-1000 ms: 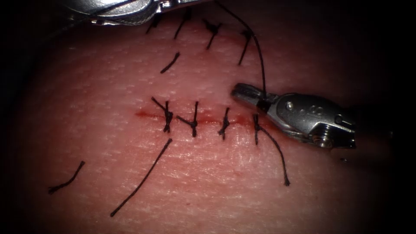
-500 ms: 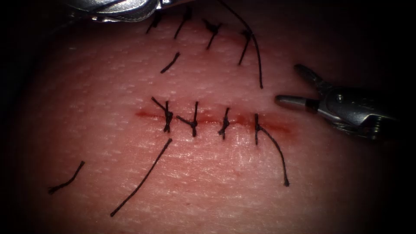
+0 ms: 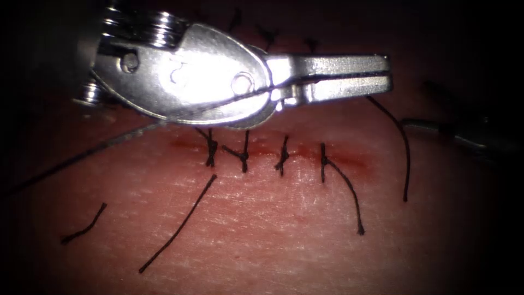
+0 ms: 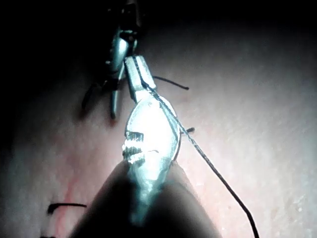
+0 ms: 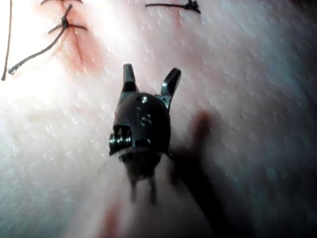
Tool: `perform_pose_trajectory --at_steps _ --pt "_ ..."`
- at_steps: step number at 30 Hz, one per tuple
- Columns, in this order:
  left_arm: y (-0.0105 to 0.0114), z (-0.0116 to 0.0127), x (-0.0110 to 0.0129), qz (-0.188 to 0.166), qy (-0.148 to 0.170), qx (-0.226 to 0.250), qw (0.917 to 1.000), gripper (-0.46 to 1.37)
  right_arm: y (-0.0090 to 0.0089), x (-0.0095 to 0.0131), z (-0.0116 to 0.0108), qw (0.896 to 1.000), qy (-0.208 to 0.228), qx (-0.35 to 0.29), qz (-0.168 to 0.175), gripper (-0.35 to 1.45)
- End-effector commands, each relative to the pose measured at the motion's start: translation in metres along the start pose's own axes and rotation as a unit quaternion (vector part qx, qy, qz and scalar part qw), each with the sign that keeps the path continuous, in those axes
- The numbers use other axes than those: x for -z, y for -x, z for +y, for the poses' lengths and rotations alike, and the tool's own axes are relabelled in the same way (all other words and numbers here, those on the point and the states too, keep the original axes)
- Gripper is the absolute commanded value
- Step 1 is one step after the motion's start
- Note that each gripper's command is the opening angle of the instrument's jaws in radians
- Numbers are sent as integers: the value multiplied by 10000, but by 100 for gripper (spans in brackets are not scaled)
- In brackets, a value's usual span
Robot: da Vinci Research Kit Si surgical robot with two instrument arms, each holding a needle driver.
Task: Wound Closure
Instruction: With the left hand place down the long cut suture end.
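A: What has the left tool (image 3: 382,74) got?
B: Its jaws are closed on the thread (image 3: 401,147), which hangs from the tips and ends free on the tissue (image 3: 273,235), beyond the cut's right end. A second strand runs back over its wrist.
A: And below it?
B: The cut (image 3: 267,153) with four knotted stitches (image 3: 244,155), loose cut ends (image 3: 180,224) nearer the viewer.
A: The right tool (image 5: 148,79)?
B: Off to the right, jaws spread wide, holding nothing.
A: The needle?
B: I can't tell where it is.
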Motion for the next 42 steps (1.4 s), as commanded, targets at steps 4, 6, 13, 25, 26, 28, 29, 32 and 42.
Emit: perform_pose_trajectory --at_steps 4,6,13,25,26,28,29,32,42 --pt "14 42 -2 222 387 357 9984 -35 0 -1 0 10000 -24 0 2 125" --pt "19 55 -3 325 482 498 9971 -35 0 -1 0 10000 -29 0 -12 125" --pt "58 116 1 528 908 1096 9884 -35 -1 -3 -1 10000 -18 -1 -13 125" --pt "159 171 19 459 1240 1840 9740 -35 -1 -11 -10 10000 21 -9 -4 126" --pt "171 175 20 396 1266 1918 9724 -35 -1 -12 -11 10000 27 -10 -4 126" --pt "192 180 21 276 1316 2057 9693 -35 -2 -13 -12 10000 20 -12 3 126" --pt "207 184 22 204 1355 2183 9662 -35 -2 -14 -12 10000 22 -14 2 126" --pt "244 192 27 -3 1435 2501 9575 -7 -3 -15 -13 10000 28 -16 1 126" --pt "329 185 53 -1183 1307 3016 9370 82 -4 -16 -16 10000 12 -22 11 126"
